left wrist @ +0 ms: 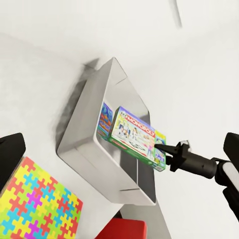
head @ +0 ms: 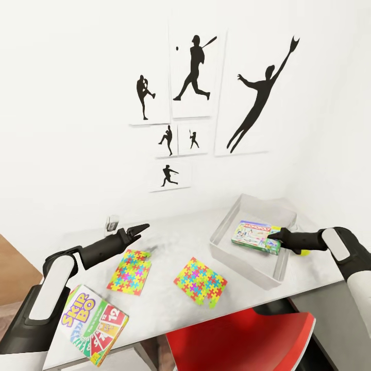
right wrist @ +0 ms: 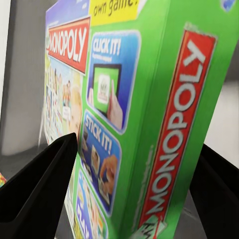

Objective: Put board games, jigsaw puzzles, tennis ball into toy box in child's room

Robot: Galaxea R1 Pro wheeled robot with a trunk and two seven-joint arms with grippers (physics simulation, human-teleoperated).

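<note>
Item: green-edged, white-faced Monopoly board game box (head: 253, 237), centre right of the head view. Your right gripper (head: 274, 237) clamps one end, holding it over the shallow light-grey toy box (head: 225, 246) for release. Your left gripper (head: 138, 230) hovers, fingers wide open, empty.

Layout relative to the right gripper (head: 273, 236): Monopoly box (head: 252, 237) between its fingers, over the toy box (head: 226, 247); two jigsaw puzzles (head: 201, 282) on the table (head: 170, 242) to its left; Skip-Bo box (head: 95, 323) farther left.
</note>
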